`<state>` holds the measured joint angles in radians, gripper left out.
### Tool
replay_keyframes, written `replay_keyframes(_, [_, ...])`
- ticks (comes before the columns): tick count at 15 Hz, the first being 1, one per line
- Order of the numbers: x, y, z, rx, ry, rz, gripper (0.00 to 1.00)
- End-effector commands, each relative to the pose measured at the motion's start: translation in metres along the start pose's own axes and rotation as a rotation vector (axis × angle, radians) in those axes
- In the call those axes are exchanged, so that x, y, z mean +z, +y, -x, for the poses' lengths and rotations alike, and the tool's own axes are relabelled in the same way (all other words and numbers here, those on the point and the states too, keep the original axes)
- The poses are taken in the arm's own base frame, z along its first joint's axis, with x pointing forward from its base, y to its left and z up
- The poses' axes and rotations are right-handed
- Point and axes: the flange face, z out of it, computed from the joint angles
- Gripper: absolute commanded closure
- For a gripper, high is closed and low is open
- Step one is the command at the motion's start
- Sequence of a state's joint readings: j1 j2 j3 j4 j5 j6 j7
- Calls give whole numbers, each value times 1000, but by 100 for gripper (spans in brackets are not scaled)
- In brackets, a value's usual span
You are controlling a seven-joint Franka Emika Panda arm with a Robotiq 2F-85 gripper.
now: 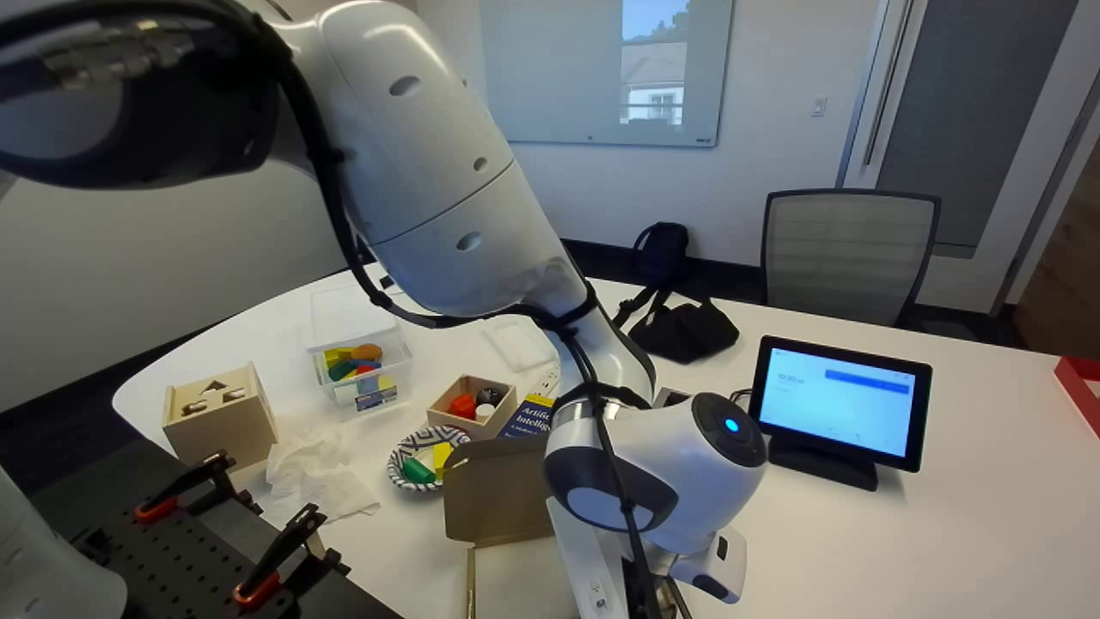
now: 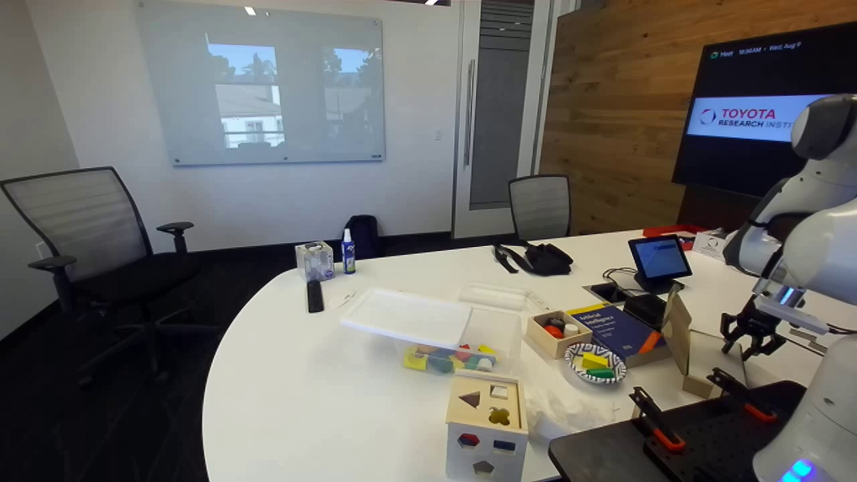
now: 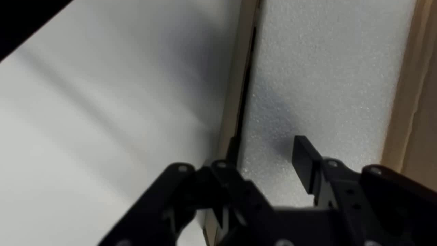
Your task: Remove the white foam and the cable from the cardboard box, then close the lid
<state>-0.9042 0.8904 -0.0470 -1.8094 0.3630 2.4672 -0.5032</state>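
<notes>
End effector (image 3: 268, 155) spread | white foam (image 3: 327, 75) in box (image 3: 403, 112) | lid (image 1: 498, 499) up

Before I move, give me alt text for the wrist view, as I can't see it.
The open pincer is over white foam in a cardboard box. One finger is at the dark gap between the foam and the box's wall, the other above the foam; whether either touches is unclear. White table fills the picture's left.
</notes>
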Motion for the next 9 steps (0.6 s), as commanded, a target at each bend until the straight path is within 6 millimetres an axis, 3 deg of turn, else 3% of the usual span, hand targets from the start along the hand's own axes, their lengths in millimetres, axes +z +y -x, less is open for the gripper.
replay_keyframes(1, [4, -2, -3, 23, 1, 15, 88])
replay_keyframes(3, [3, -1, -3, 25, 4, 19, 99])
replay_keyframes(9, [5, -2, -2, 23, 10, 23, 100])
